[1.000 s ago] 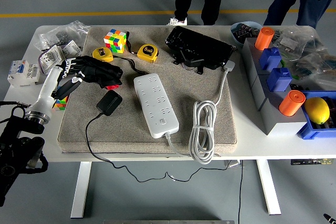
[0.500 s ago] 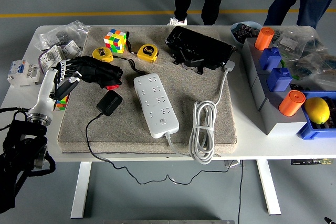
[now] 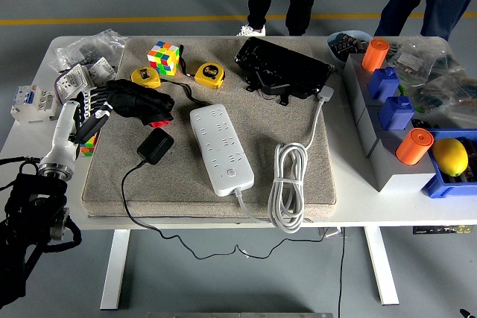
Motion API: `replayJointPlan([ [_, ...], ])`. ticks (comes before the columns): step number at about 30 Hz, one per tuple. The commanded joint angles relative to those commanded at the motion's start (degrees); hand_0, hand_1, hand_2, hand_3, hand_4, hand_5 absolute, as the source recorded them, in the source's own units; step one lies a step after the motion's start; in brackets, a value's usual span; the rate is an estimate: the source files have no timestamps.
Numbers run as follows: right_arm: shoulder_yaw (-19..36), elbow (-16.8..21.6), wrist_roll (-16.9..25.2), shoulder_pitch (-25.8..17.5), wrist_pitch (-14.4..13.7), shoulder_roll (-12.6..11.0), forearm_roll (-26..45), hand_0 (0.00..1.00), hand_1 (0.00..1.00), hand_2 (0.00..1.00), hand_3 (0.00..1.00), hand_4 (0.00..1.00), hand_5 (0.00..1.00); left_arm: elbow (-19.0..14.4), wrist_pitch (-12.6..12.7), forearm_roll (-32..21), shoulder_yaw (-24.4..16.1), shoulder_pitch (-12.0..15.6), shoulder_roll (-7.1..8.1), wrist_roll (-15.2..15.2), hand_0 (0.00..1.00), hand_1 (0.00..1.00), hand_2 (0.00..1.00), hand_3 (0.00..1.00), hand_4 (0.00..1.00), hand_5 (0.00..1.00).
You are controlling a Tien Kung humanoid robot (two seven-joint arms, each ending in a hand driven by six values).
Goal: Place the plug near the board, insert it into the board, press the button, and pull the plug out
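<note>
A white power strip [image 3: 220, 146] lies diagonally on the grey mat [image 3: 298, 87], its coiled white cable [image 3: 290, 185] to the right. The black plug adapter [image 3: 155, 145] rests on the mat just left of the strip, with its thin black cord trailing off the front edge. My left hand [image 3: 92, 106] hovers at the mat's left edge, up and left of the plug, fingers spread and empty. It is not touching the plug. The right hand is out of view.
A black object [image 3: 141, 103] lies beside my left hand. Two yellow tape measures [image 3: 210, 74] and a colour cube [image 3: 164, 56] sit at the mat's back, a black device [image 3: 282, 71] further right. Bins with orange cylinders [image 3: 414, 146] and a lemon [image 3: 449, 156] fill the right. Two people stand beyond the table.
My left arm has drawn back slightly to the left and down at the mat's edge; the hand stays spread. The plug and power strip have not moved.
</note>
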Motion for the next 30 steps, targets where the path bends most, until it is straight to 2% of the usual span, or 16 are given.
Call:
replayJointPlan([
  [30, 0.5, 0.5, 0.1, 0.0, -0.1, -0.3, -0.2, 0.606, 0.617, 0.616, 0.55, 0.971, 0.413, -0.8, -0.9, -0.5, -1.1, -0.9, 0.09, 0.7, 0.723, 0.739, 0.745, 0.746, 0.776, 0.648],
])
